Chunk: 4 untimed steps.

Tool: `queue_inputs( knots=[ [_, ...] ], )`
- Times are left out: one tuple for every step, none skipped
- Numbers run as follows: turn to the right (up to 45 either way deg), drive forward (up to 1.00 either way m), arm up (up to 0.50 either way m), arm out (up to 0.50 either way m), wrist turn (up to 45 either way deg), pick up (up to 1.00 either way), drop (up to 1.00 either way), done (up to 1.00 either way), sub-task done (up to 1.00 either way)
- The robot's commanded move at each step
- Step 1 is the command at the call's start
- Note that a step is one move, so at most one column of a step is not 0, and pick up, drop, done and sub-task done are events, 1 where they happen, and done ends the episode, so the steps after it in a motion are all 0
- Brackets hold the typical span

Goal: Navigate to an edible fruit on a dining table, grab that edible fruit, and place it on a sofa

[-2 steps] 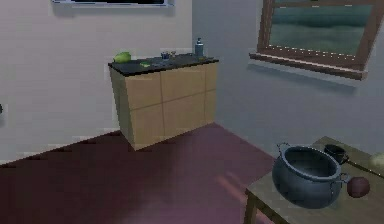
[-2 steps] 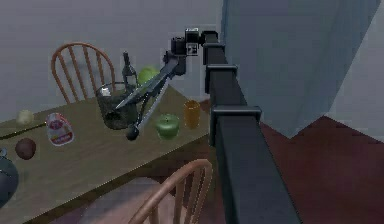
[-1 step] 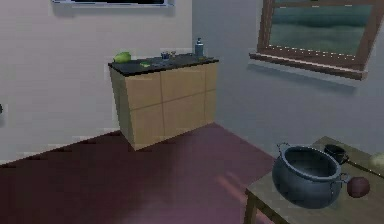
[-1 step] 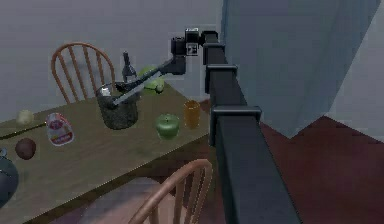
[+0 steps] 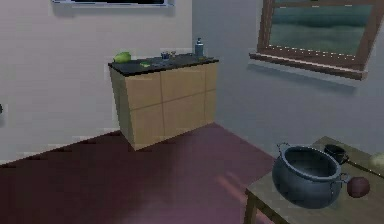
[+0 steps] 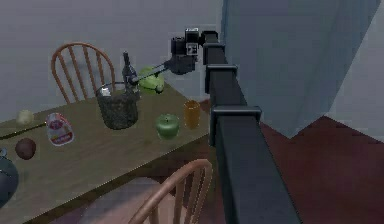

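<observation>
A green apple (image 6: 167,126) sits on the wooden dining table (image 6: 100,160), beside an orange cup (image 6: 192,113). My gripper (image 6: 152,74) reaches out over the table's far end from the dark arm (image 6: 235,130). A second green round thing (image 6: 150,84) is right at its fingers, close above the table's far edge. I cannot tell whether the gripper holds it. A brown round fruit (image 6: 25,148) lies near the table's left end and shows again in the forward view (image 5: 360,187) next to a dark pot (image 5: 308,175).
On the table stand a dark mesh basket (image 6: 120,105), a bottle (image 6: 127,68) and a jar (image 6: 60,128). One wooden chair (image 6: 80,62) stands behind it, another (image 6: 180,190) in front. Ahead are a cabinet (image 5: 165,100), a window (image 5: 315,30) and open reddish floor (image 5: 130,185).
</observation>
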Motion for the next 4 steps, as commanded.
queue_inputs(
  knots=[
    [0.0,0.00,0.00,0.00,18.0,0.00,0.00,0.00,0.00],
    [0.0,0.00,-0.30,0.00,0.0,0.00,0.00,0.00,0.00],
    [0.0,0.00,-0.30,0.00,0.0,0.00,0.00,0.00,0.00],
    [0.0,0.00,0.00,0.00,-45.0,0.00,0.00,0.00,0.00]
  ],
)
